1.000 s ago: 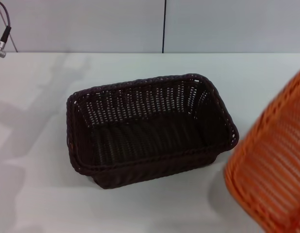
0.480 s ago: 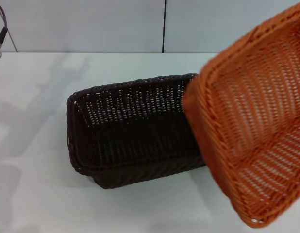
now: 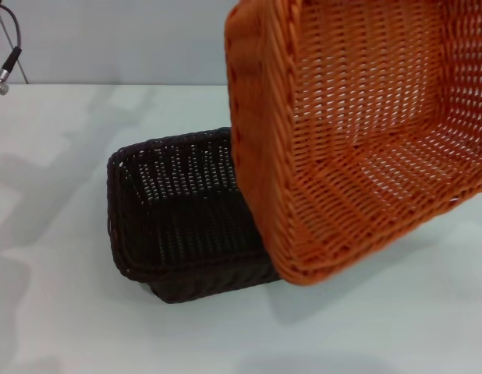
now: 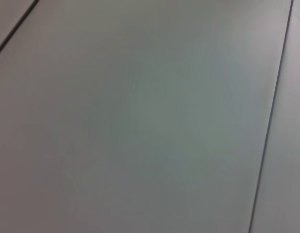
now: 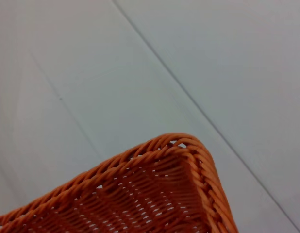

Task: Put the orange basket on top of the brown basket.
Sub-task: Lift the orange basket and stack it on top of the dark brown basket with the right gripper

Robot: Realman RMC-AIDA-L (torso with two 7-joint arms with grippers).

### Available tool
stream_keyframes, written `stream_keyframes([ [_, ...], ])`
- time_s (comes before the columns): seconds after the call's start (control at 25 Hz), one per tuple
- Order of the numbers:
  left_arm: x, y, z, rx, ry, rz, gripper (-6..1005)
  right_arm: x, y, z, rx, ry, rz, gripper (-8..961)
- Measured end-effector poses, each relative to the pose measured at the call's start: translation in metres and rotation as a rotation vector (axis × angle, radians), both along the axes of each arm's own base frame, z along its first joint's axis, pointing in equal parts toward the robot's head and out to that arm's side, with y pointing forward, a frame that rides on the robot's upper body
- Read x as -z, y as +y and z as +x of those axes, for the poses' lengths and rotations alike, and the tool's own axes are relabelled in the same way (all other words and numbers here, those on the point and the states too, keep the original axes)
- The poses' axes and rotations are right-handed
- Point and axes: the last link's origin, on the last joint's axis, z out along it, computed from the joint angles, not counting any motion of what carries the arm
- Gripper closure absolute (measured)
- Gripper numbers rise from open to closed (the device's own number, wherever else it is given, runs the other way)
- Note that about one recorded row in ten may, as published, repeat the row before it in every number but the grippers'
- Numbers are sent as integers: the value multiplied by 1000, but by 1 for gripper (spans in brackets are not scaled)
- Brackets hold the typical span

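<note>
Head view first: the orange basket (image 3: 366,132) is up in the air, tipped steeply so its open side faces the camera, and it fills most of the upper right of the shot. Its lower braided rim hangs over the right part of the brown basket (image 3: 178,218) and hides that end of it. The brown basket sits upright on the white bench (image 3: 62,312), open side up, with its left half in plain sight. I can't tell whether the two baskets are touching or the orange one is just in front. Neither claw shows here.

Left wrist view: nothing but plain grey panels with a couple of dark seams, so the left claw isn't visible.

Right wrist view: one rounded corner of the orange basket (image 5: 155,194) with its braided rim, set against pale panelling. The right claw isn't in the shot, but it's pinching the basket.
</note>
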Motion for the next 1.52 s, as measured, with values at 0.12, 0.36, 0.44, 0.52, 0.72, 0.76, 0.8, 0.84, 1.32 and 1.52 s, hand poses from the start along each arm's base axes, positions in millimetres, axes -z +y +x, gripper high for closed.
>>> stream_keyframes([
  [0.12,-4,-1,-2,-2,1,9,139,20,1,0,20,28,8,801],
  [0.36,-16,-4,-14,-27,2,37,139,56,-3,0,67,105,36,801],
  [0.44,-20,-4,-17,-34,2,47,139,67,-6,3,97,109,49,801],
  [0.52,-23,-4,-19,-37,7,52,139,77,-7,5,125,101,56,801],
  [0.72,-26,-2,-17,-31,19,52,139,92,-7,8,173,78,43,801],
  [0.76,-26,-2,-17,-30,20,51,139,95,-6,9,181,72,36,801],
  [0.8,-26,-2,-17,-30,20,51,139,97,-6,9,187,66,31,801],
  [0.84,-26,-1,-17,-30,21,51,139,100,-7,9,190,60,25,801],
  [1.32,-27,-4,-21,-36,22,49,139,122,-2,-5,134,-16,-88,762],
  [1.52,-25,-4,-21,-40,15,46,139,121,-4,-1,153,-8,-84,570],
])
